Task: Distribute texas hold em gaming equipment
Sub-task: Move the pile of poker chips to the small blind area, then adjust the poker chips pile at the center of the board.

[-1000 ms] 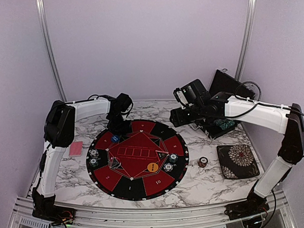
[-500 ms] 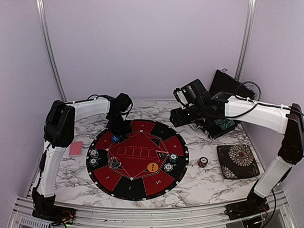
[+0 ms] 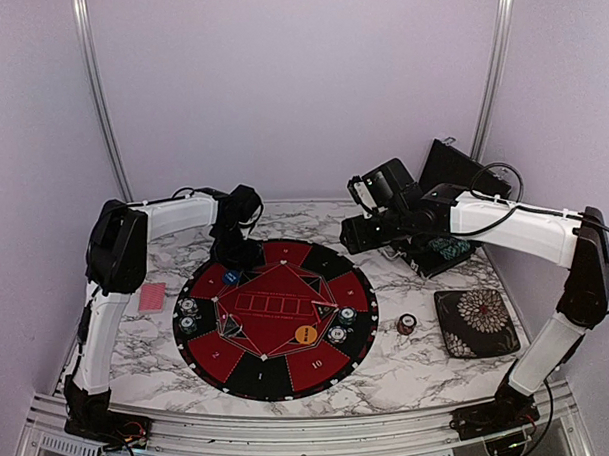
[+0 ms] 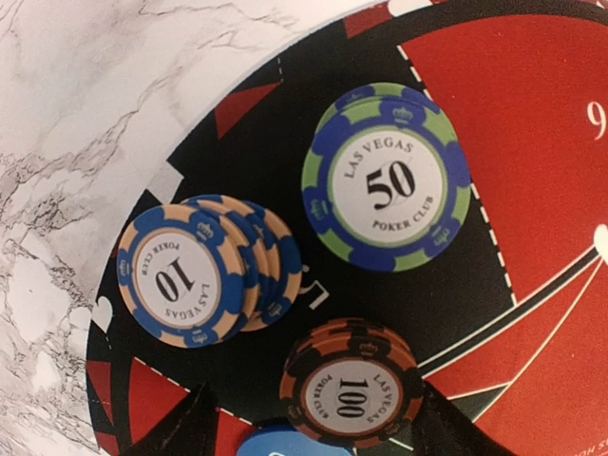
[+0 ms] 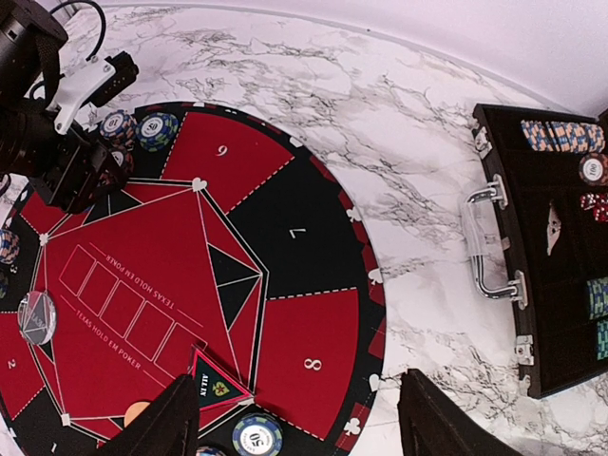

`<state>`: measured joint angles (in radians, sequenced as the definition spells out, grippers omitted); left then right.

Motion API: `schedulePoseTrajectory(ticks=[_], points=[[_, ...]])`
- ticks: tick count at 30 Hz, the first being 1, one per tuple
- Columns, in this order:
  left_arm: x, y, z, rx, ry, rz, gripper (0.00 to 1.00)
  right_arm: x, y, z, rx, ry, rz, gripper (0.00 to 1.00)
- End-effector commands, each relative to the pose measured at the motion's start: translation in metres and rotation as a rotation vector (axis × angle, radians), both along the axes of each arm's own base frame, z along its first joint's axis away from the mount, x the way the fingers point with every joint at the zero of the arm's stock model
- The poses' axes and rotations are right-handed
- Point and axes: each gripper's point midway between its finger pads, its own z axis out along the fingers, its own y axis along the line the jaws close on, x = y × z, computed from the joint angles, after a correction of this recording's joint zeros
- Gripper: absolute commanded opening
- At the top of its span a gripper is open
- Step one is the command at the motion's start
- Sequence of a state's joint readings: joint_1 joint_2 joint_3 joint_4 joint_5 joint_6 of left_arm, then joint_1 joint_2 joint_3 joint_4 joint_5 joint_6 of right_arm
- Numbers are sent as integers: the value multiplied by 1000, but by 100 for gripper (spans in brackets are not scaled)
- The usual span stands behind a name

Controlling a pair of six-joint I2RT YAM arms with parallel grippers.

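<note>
Chips sit at the round mat's [image 4: 532, 142] far-left edge: 10s [image 4: 190, 275], 50s [image 4: 387, 178], 100s [image 4: 349, 382]. Left gripper [image 4: 309, 442] hovers above, spread, 100s between its fingertips. Right gripper [image 5: 299, 423] spread, empty.

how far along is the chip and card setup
Partly done. Chip stacks sit at several seats of the round mat; under the left end effector lie the 10s, the 50s and the 100s. Nothing is in hand. Left: the chip stack and pink card off the mat.
</note>
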<state>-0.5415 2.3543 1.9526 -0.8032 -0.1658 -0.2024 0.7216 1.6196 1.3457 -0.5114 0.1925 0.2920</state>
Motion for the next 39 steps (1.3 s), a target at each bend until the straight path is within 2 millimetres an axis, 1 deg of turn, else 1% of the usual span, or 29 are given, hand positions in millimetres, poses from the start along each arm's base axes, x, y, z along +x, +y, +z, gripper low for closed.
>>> schedulePoseTrajectory(ticks=[1, 7, 10, 11, 17, 23, 28, 32, 36, 39], points=[[-9, 3, 29, -18, -5, -1, 74, 0, -8, 10, 17, -13, -30, 69], [-15, -5, 50, -62, -26, -18, 89, -2, -11, 7, 11, -5, -40, 70], [-19, -8, 63, -83, -48, -22, 98, -3, -14, 6, 2, -4, -50, 70], [-20, -9, 67, -90, -54, -22, 99, -4, -15, 5, -2, -1, -53, 70], [-30, -12, 102, -157, -115, -22, 99, -9, -26, -3, -21, 19, -85, 70], [-42, -12, 133, -234, -179, -41, 99, -21, -40, -19, -49, 71, -131, 70], [-53, -8, 149, -269, -215, -55, 99, -38, -62, -39, -65, 134, -182, 70], [-63, -4, 158, -296, -235, -61, 99, -56, -80, -62, -86, 197, -228, 70], [-66, 0, 168, -312, -278, -56, 99, -72, -92, -79, -93, 245, -255, 70], [-68, -1, 176, -334, -296, -61, 99, -83, -99, -93, -103, 280, -266, 70]])
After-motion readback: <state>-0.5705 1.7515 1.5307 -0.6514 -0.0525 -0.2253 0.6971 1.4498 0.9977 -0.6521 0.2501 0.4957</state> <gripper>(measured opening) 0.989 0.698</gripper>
